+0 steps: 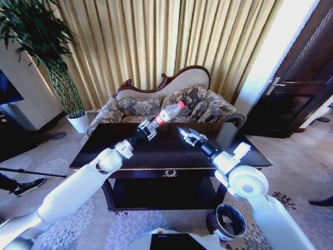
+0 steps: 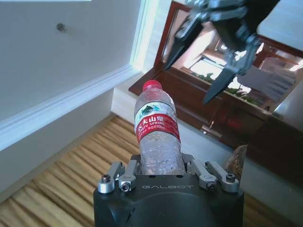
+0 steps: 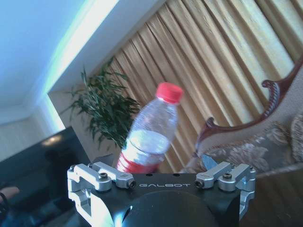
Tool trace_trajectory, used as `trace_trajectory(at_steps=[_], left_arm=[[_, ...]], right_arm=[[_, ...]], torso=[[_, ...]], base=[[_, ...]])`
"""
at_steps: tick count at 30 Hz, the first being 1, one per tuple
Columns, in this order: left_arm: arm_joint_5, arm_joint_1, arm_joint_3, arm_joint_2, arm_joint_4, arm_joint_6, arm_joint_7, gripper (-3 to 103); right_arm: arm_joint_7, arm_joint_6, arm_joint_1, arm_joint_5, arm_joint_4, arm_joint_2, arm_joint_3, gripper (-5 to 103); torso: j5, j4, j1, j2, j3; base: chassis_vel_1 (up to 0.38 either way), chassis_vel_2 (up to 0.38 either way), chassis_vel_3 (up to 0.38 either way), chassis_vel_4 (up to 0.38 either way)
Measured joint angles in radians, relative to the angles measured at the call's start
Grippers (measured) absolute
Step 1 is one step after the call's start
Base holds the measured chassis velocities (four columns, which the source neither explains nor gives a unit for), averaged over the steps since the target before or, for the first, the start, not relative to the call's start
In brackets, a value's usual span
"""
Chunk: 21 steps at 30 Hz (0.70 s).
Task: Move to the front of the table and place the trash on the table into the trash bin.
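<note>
Head view: the left tool [image 1: 150,128] is pinching the bottle [image 1: 165,115] by its base, holding it tilted above the desk [image 1: 156,151] toward the far edge. The right tool [image 1: 190,136] is hovering nearby, spread. Keeping that grip firm matters while passing the bottle to the right tool, on the side of the trash bin [image 1: 227,221], beyond the near right corner.

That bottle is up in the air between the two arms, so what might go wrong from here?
The left end effector grips the bottle only near its base, with the capped end sticking far out, so it might tip or slip and fall onto the table. The open right end effector hovers close by, so the two could bump. The trash bin sits low on the floor beside the robot's right arm, so the left arm is about to pass the bottle to the right end effector.
</note>
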Motion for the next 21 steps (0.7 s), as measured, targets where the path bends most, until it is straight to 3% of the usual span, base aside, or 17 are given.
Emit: trace_trajectory(at_steps=[6,9,18,21], left_arm=[[-0.002,-0.046,0.043,-0.013,-0.012,0.02,0.008,38],[-0.024,-0.074,0.073,-0.013,-0.04,0.056,0.015,38],[-0.031,-0.079,0.093,-0.008,-0.043,0.067,0.021,38],[-0.034,-0.078,0.097,-0.005,-0.043,0.069,0.021,38]], right_arm=[[0.0,0.001,0.084,-0.005,-0.044,-0.003,-0.043,100],[0.0,0.001,0.16,-0.016,-0.089,0.001,-0.081,100],[0.0,0.0,0.218,-0.019,-0.136,0.008,-0.111,101],[0.001,0.001,0.218,-0.031,-0.144,0.013,-0.112,94]], torso=[[0.0,0.0001,0.0,0.0,0.0],[0.0002,0.0002,0.0,0.0,0.0],[0.0,0.0002,0.0,0.0,0.0],[0.0,0.0002,0.0,0.0,0.0]], base=[[0.0,0.0,0.0,0.0],[0.0,0.0,0.0,0.0],[0.0,0.0,0.0,0.0],[0.0,0.0,0.0,0.0]])
